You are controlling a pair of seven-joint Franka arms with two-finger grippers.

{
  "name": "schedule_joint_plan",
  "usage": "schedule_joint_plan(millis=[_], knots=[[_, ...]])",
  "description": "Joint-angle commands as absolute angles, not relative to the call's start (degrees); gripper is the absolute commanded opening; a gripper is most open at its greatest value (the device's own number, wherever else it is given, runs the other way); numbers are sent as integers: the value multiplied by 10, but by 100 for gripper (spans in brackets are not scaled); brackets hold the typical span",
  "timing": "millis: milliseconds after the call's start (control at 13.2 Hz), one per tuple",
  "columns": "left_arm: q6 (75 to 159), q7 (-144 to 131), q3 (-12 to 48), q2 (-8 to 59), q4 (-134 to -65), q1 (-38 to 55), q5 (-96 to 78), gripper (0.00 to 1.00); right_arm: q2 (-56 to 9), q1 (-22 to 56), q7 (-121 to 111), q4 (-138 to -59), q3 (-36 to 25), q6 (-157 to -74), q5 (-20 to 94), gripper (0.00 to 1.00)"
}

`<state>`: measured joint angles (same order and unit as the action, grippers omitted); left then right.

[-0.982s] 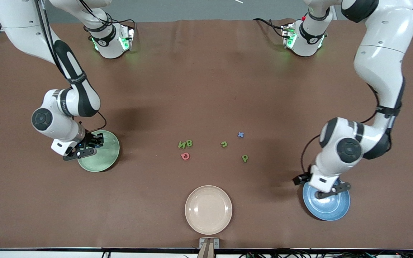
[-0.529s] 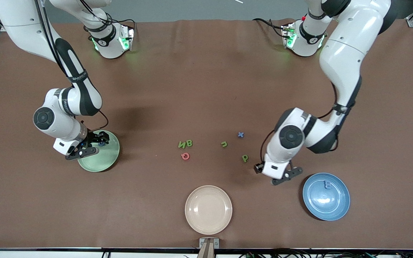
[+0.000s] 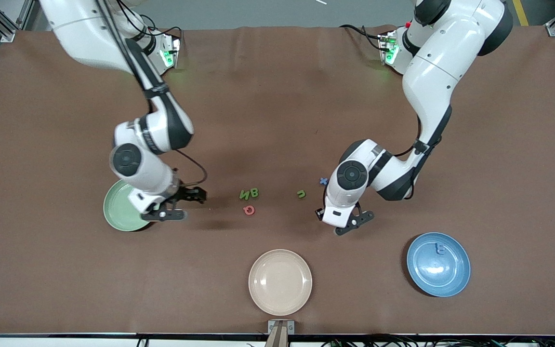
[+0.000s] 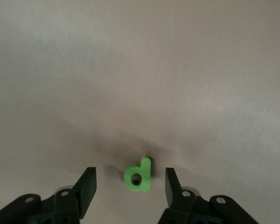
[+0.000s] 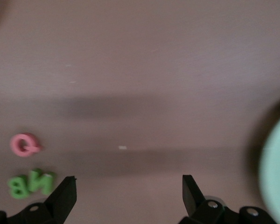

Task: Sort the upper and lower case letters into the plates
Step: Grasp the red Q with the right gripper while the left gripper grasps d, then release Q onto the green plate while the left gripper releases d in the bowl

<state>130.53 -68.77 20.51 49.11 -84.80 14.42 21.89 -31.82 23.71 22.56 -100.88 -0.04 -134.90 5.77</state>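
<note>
My left gripper (image 4: 129, 172) is low over the table with a small green letter (image 4: 139, 175) lying between its fingers; there is a gap on each side, so it is open. In the front view that gripper (image 3: 347, 222) hides the letter. My right gripper (image 3: 186, 205) hangs open and empty beside the mint green plate (image 3: 116, 212). Two green letters (image 3: 248, 193) and a pink letter (image 3: 249, 210) lie mid-table, also in the right wrist view (image 5: 30, 183). A green letter (image 3: 301, 193) and a blue one (image 3: 323, 181) lie toward the left arm. The blue plate (image 3: 460, 279) holds a blue letter (image 3: 440, 248).
A beige plate (image 3: 280, 282) sits near the table's front edge, between the two coloured plates. A small grey bracket (image 3: 281, 327) is fixed at that edge just below it. Brown cloth covers the table.
The left arm swung from over the blue plate to the green letter and its jaws narrowed. The right arm left the mint plate toward the middle and its jaws opened wide.
</note>
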Motion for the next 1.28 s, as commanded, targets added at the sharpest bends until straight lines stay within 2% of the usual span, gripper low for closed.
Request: schedule_joint_plan(millis=[0,151,227,453,680,755,906,982,1133,1208], knots=[[1304,-698,202,505,-834,149,223,60,-397,283,327,-916,-7,-1347,57,100],[1304,-696,202,505,-834,148,223,48,-434,309,382,-866,-9,-1347,54,100],[1304,-693,200,505,-834,148,223,38,-448,317,393,-847,-10,-1347,54,100],[1304,-682,198,500,-834,140,229,3,-481,348,403,-824,-22,-1353,29,88],[1304,-628,196,486,-824,111,229,1,-504,363,442,-823,-25,-1382,-10,80],[1303,-610,196,484,-817,99,230,1,-506,367,446,-823,-25,-1383,-13,74],[1300,-556,196,476,-812,70,231,1,-507,370,446,-823,-25,-1383,-15,57],[1299,-515,196,472,-812,51,232,1,-507,370,445,-823,-25,-1383,-16,45],[1299,-415,194,467,-812,10,234,1,-506,367,444,-823,-25,-1381,-17,13],[1299,-364,194,464,-811,-15,234,1,-505,363,443,-823,-25,-1379,-17,1]])
